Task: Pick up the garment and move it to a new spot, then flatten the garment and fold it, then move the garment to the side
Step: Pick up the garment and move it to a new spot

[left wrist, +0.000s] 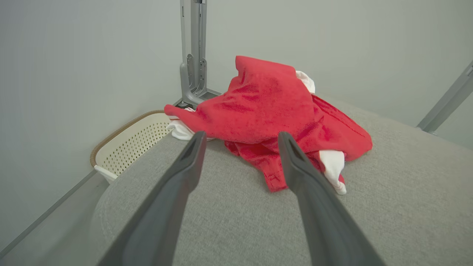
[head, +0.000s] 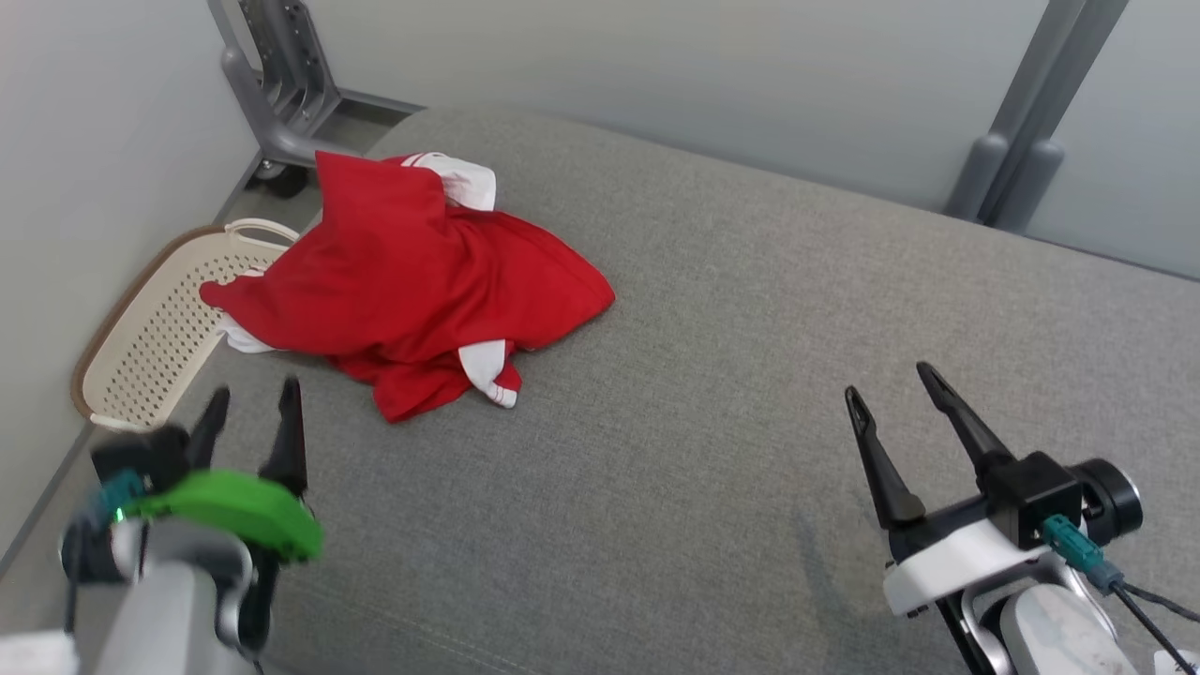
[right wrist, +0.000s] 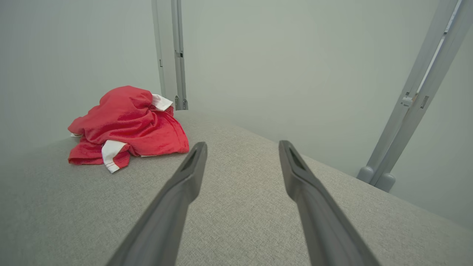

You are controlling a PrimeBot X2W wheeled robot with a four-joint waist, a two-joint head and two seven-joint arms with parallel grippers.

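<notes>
the garment [head: 412,272] lies crumpled, not yet lifted. left gripper [head: 255,392] and right gripper [head: 889,381] hover wide and empty, seemingly ready to reach it.

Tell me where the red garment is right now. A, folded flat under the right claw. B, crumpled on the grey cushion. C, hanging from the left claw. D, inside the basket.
B: the garment lies in a crumpled heap on the cushion, with the left claw and the right claw both open and apart from it.
</notes>
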